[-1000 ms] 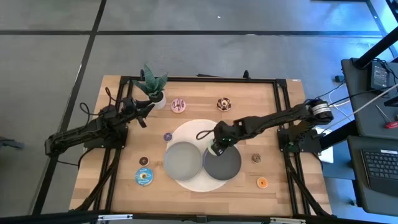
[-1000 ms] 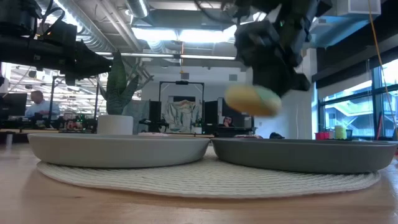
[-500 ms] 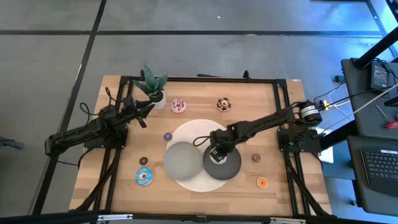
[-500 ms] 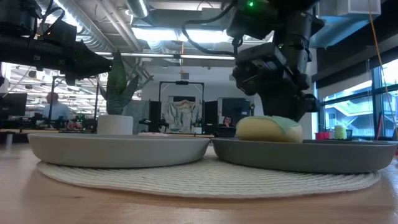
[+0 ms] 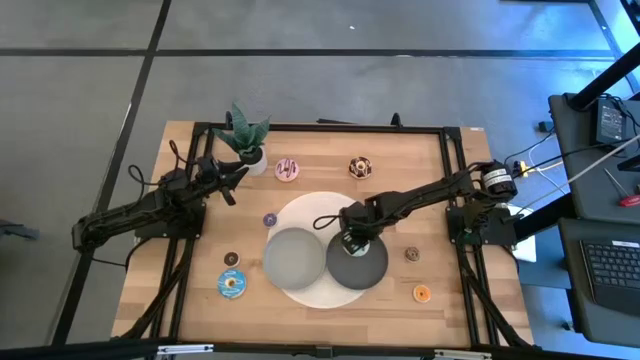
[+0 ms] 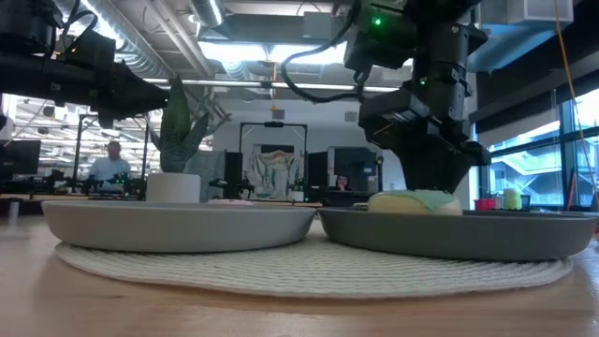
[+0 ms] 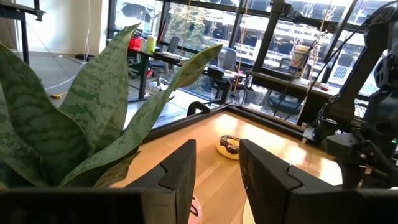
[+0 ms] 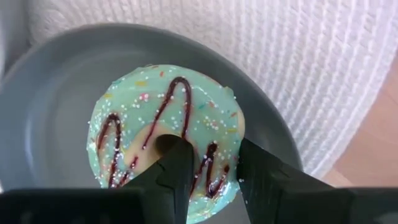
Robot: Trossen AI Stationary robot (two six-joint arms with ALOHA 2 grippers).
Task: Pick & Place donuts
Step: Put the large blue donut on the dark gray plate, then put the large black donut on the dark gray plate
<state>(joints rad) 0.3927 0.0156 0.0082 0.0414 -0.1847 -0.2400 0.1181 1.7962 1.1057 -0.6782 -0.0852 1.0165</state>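
Observation:
The mint-green donut (image 8: 155, 112) with its dark drizzle lies flat in the right grey plate (image 5: 368, 272); in the low view the mint-green donut (image 6: 412, 200) sits just above the rim. My right gripper (image 5: 350, 240) is right over it and shut on it. My left gripper (image 5: 228, 190) waits, open, by the potted plant (image 5: 245, 135). On the bare wood lie the pink donut (image 5: 287, 169), chocolate donut (image 5: 360, 167), purple donut (image 5: 269, 219), blue donut (image 5: 232, 285), two small brown donuts (image 5: 231, 259) (image 5: 412, 254) and the orange donut (image 5: 421, 294). My right gripper holds the mint-green donut by one side of its ring (image 8: 214, 158). One finger (image 8: 177, 162) stands in the hole and the other at the outer edge. The fingers come from above, pointing down. The donut lies flat with its underside on the right plate.
The two grey plates, left plate (image 5: 292, 255) and right, sit side by side on a round white woven mat (image 5: 305, 205) in the table's middle. The plant stands at the far left corner. Black frame rails run along the table's edges.
My right gripper has come down with the mint-green donut, from hanging above the right plate to setting it on the plate. The donut, lifted and tilted a second ago, now lies flat in the plate.

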